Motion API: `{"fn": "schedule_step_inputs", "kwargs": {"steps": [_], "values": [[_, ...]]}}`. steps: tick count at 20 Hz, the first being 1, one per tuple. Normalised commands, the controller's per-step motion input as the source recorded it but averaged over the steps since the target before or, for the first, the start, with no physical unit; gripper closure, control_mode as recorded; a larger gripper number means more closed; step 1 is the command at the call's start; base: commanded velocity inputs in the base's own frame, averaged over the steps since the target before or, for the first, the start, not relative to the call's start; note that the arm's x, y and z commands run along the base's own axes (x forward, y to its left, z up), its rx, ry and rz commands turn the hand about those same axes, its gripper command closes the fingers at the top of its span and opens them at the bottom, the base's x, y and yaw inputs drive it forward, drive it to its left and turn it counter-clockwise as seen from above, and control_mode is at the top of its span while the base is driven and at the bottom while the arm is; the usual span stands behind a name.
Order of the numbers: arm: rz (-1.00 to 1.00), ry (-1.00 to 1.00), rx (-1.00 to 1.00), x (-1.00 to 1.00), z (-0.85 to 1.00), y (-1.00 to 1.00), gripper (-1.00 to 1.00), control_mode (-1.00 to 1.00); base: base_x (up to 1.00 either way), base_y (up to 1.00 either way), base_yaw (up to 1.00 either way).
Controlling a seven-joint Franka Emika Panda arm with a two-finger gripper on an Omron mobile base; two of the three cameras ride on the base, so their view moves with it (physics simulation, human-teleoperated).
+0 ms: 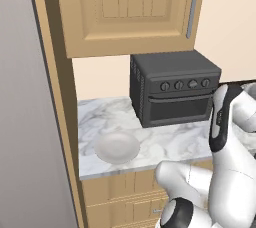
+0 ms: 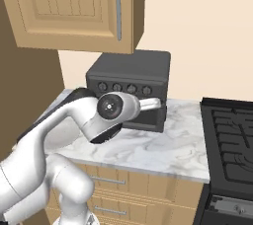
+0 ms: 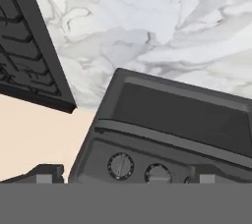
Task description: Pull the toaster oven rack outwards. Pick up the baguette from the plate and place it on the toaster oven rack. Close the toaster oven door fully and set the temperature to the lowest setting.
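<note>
The dark grey toaster oven stands at the back of the marble counter, and my arm partly covers it in the right base view. The toaster oven door is up and closed, so the toaster oven rack is hidden behind it. In the hand view the picture is rolled over: the door and its bar handle lie above a row of knobs. My gripper is open, hovering in front of the oven with nothing between its fingertips. The pale round plate sits front left. The baguette is out of view.
A black stovetop borders the counter to the right of the oven. A wooden wall cabinet hangs above the oven, and a tall wooden panel closes the counter's left end. Drawers run below the counter.
</note>
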Motion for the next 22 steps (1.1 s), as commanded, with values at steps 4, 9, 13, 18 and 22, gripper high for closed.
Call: {"fn": "schedule_step_inputs", "kwargs": {"steps": [4,9,13,18,22], "values": [[0.17,0.00,-0.15,-0.01,0.04,0.62,-1.00,-1.00,0.00,0.00,0.00],[0.05,0.00,-0.15,-0.04,0.00,0.13,-1.00,-1.00,0.00,0.00,0.00],[0.11,0.00,-0.14,0.00,0.00,0.02,-1.00,-1.00,0.00,0.00,0.00],[0.12,0.00,-0.13,-0.02,0.02,0.00,-1.00,-1.00,0.00,0.00,0.00],[0.13,0.04,-0.24,-0.08,0.12,0.00,-1.00,-1.00,0.00,0.00,0.00]]}}
